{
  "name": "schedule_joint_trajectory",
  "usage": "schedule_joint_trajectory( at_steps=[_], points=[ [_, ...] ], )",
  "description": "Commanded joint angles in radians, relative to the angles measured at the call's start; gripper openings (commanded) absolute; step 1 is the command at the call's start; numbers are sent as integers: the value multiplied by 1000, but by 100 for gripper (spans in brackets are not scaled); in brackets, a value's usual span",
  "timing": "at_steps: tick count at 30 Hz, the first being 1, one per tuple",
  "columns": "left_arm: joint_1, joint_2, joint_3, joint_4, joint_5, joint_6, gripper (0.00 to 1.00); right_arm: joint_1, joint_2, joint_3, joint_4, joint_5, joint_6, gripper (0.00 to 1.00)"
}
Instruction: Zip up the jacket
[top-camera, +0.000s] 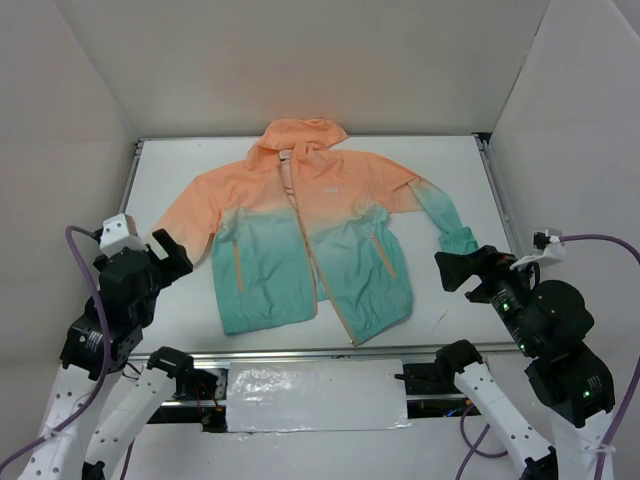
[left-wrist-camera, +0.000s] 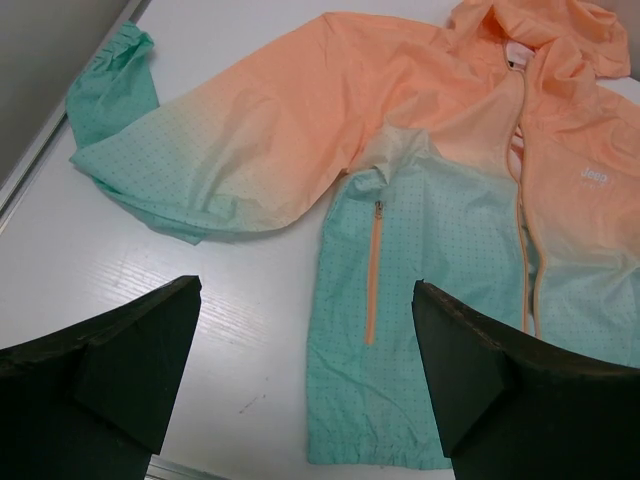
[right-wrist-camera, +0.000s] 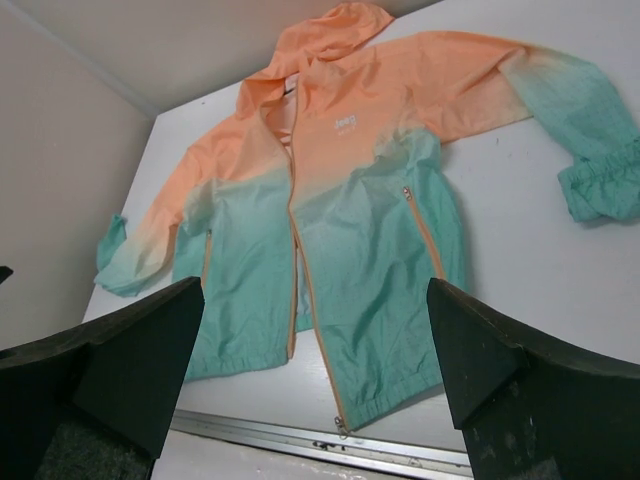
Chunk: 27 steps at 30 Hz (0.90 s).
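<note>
The jacket (top-camera: 340, 230) lies flat and face up on the white table, with the peach hood at the far side and the teal hem toward me. Its orange front zipper (top-camera: 312, 262) is parted at the hem. The small metal slider (top-camera: 353, 343) sits at the bottom of the right panel, by the table's front edge, and shows in the right wrist view (right-wrist-camera: 341, 428). My left gripper (top-camera: 178, 255) is open and empty, above the table left of the jacket (left-wrist-camera: 450, 230). My right gripper (top-camera: 452, 270) is open and empty, right of the jacket (right-wrist-camera: 370, 230), near the teal right cuff (top-camera: 458, 240).
A metal rail (top-camera: 300, 352) runs along the table's front edge. White walls close off the back and both sides. A taped white patch (top-camera: 315, 395) lies between the arm bases. Purple cables (top-camera: 85, 260) loop from both arms.
</note>
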Motion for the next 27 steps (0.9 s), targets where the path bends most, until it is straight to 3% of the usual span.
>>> schedule_joint_trajectory(
  at_steps=[1, 7, 10, 15, 20, 24, 25, 26, 27],
  points=[
    [7, -26, 9, 37, -6, -14, 99, 7, 24, 43, -24, 33, -12, 100],
    [7, -70, -5, 55, 5, -4, 99, 6, -22, 34, -6, 14, -14, 100],
    [7, -61, 1, 51, 17, -8, 99, 6, -29, 5, 34, -84, -32, 100],
    [7, -18, 15, 57, 104, 0, 99, 7, 60, -84, 108, -427, -16, 100],
    [6, 20, 20, 57, 193, -20, 99, 10, 221, -250, 329, -686, 76, 100],
    [0, 80, -1, 98, 383, -75, 99, 44, 290, -339, 448, -653, 138, 100],
    [-9, 116, -40, 116, 491, -96, 99, 44, 297, -347, 464, -639, 144, 100],
    [-31, 135, -64, 158, 523, -125, 99, 46, 300, -353, 462, -621, 152, 100],
    [-130, 152, -110, 181, 520, -195, 99, 46, 294, -354, 455, -595, 153, 100]
  ],
)
